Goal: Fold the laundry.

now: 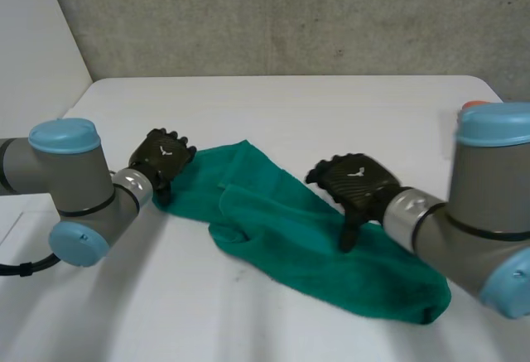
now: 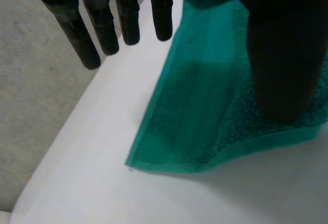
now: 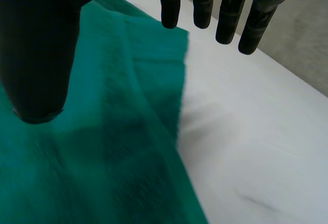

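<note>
Centre frame, my left hand (image 1: 163, 159) and right hand (image 1: 356, 181) hover over the towel (image 1: 290, 242), fingers apart; I should pinch its edges squarely.

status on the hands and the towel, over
Green towel rumpled on table, not yet folded. Left hand open at its corner. Right hand open, thumb over the cloth.

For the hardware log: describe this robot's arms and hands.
The left arm and right arm are grey with round light-blue caps and silvery wrist rings. The left hand and right hand are black, each with a small white mark on its back.
</note>
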Robot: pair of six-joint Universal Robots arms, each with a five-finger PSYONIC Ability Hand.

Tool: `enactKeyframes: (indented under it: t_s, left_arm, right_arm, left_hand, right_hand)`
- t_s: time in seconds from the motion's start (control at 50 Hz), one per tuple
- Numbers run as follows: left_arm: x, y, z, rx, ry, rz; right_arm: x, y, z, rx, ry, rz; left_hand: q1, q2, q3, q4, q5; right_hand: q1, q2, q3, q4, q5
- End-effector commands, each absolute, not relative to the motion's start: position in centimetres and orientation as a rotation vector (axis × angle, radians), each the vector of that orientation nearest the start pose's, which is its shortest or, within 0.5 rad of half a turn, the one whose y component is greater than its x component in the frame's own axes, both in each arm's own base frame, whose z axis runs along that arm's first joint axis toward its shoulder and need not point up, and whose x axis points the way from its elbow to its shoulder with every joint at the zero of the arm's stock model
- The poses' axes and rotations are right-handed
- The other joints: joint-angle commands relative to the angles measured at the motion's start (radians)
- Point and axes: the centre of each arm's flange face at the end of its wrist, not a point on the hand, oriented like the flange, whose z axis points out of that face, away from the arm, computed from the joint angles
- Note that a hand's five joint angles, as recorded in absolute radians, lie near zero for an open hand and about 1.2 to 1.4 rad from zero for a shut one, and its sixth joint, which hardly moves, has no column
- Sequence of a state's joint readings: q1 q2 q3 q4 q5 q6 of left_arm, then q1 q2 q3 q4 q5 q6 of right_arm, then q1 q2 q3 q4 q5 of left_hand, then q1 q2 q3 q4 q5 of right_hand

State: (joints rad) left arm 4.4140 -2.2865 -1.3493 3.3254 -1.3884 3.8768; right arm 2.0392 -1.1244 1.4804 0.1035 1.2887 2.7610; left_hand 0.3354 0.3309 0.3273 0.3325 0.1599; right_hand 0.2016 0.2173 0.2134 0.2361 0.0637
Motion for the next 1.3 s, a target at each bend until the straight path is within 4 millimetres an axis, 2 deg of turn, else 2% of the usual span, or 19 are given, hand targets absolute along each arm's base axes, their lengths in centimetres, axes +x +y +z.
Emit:
enactKeyframes:
  t_s: [0.02,0.16,0.32,0.5,0.58,0.62,0.64,0.66,0.72,0.8,0.88,0.9,0.92,0.98,1.04,1.08,1.14,1.18,1.3]
  left_arm:
    - [-26.1,-33.4,12.2,1.380,2.141,-1.705]
    - [-25.9,-32.1,12.8,1.341,2.306,-1.642]
    - [-25.6,-31.8,13.2,1.335,2.322,-1.621]
    - [-25.6,-32.2,12.9,1.332,2.316,-1.625]
    - [-25.8,-32.7,12.3,1.330,2.304,-1.637]
    - [-25.9,-32.9,12.1,1.329,2.295,-1.649]
    - [-26.1,-33.2,12.1,1.327,2.279,-1.667]
    - [-26.1,-33.4,12.0,1.324,2.271,-1.678]
    - [-26.5,-34.3,12.5,1.309,2.203,-1.745]
    - [-27.4,-36.6,15.4,1.250,1.982,-1.933]
    - [-28.6,-38.6,21.0,1.077,1.682,-2.188]
    - [-28.4,-39.2,24.0,0.955,1.553,-2.288]
    - [-28.5,-39.4,25.5,0.898,1.488,-2.336]
    - [-28.1,-39.3,30.5,0.694,1.265,-2.488]
    - [-27.9,-38.4,34.2,0.570,1.110,-2.591]
    - [-27.9,-37.9,35.1,0.555,1.087,-2.617]
    - [-27.6,-37.4,35.1,0.554,1.107,-2.618]
    - [-27.5,-37.2,34.6,0.566,1.131,-2.608]
    - [-28.2,-34.6,30.5,0.668,1.398,-2.597]
  right_arm:
    - [33.0,-23.1,17.0,-1.250,2.088,-1.482]
    - [35.5,-23.4,16.6,-1.195,2.055,-1.478]
    - [37.7,-24.0,15.6,-1.162,2.047,-1.442]
    - [38.1,-24.9,13.0,-1.175,2.172,-1.344]
    - [38.4,-25.2,12.8,-1.178,2.182,-1.356]
    - [38.5,-25.4,13.0,-1.174,2.176,-1.368]
    - [38.6,-25.5,13.2,-1.170,2.169,-1.378]
    - [38.7,-25.7,13.8,-1.170,2.154,-1.401]
    - [39.1,-26.3,15.4,-1.147,2.113,-1.473]
    - [39.6,-27.5,19.1,-1.102,2.024,-1.636]
    - [39.2,-30.6,23.9,-0.995,1.903,-1.899]
    - [38.8,-31.4,24.9,-0.972,1.881,-1.955]
    - [38.3,-32.2,26.3,-0.936,1.850,-2.026]
    - [36.9,-33.9,31.8,-0.776,1.658,-2.282]
    - [35.3,-34.6,35.8,-0.660,1.469,-2.461]
    - [33.6,-35.0,37.9,-0.599,1.378,-2.559]
    - [32.2,-35.1,38.5,-0.585,1.366,-2.593]
    - [31.3,-35.1,37.7,-0.628,1.430,-2.559]
    - [30.1,-34.3,31.7,-0.850,1.733,-2.240]
  left_hand:
    - [0.183,0.188,0.191,0.186,0.184]
    - [0.239,0.244,0.247,0.242,0.240]
    - [0.266,0.270,0.274,0.269,0.267]
    - [0.356,0.361,0.364,0.359,0.357]
    - [0.576,0.581,0.584,0.579,0.577]
    - [0.720,0.724,0.728,0.723,0.721]
    - [0.892,0.897,0.900,0.895,0.893]
    - [0.987,0.991,0.995,0.990,0.988]
    - [1.061,1.065,1.069,1.064,1.062]
    - [1.061,1.065,1.069,1.064,1.062]
    - [1.061,1.065,1.069,1.064,1.062]
    - [1.061,1.065,1.069,1.064,1.062]
    - [1.061,1.065,1.069,1.064,1.062]
    - [1.061,1.065,1.069,1.064,1.062]
    - [1.061,1.065,1.069,1.064,1.062]
    - [1.061,1.065,1.069,1.064,1.062]
    - [1.061,1.065,1.069,1.064,1.062]
    - [1.061,1.065,1.069,1.064,1.062]
    - [1.061,1.065,1.069,1.064,1.062]
  right_hand:
    - [-0.027,-0.043,-0.039,-0.062,-0.064]
    - [-0.027,-0.043,-0.039,-0.062,-0.064]
    - [-0.027,-0.043,-0.039,-0.062,-0.064]
    - [-0.027,-0.043,-0.039,-0.062,-0.064]
    - [0.212,0.196,0.200,0.177,0.175]
    - [0.607,0.591,0.595,0.573,0.570]
    - [0.745,0.729,0.733,0.711,0.709]
    - [1.153,1.138,1.142,1.119,1.117]
    - [1.195,1.179,1.183,1.160,1.158]
    - [1.195,1.179,1.183,1.160,1.158]
    - [1.195,1.179,1.183,1.160,1.158]
    - [1.195,1.179,1.183,1.160,1.158]
    - [1.195,1.179,1.183,1.160,1.158]
    - [1.195,1.179,1.183,1.160,1.158]
    - [1.195,1.179,1.183,1.160,1.158]
    - [1.195,1.179,1.183,1.160,1.158]
    - [1.195,1.179,1.183,1.160,1.158]
    - [1.195,1.179,1.183,1.160,1.158]
    - [1.195,1.179,1.183,1.160,1.158]
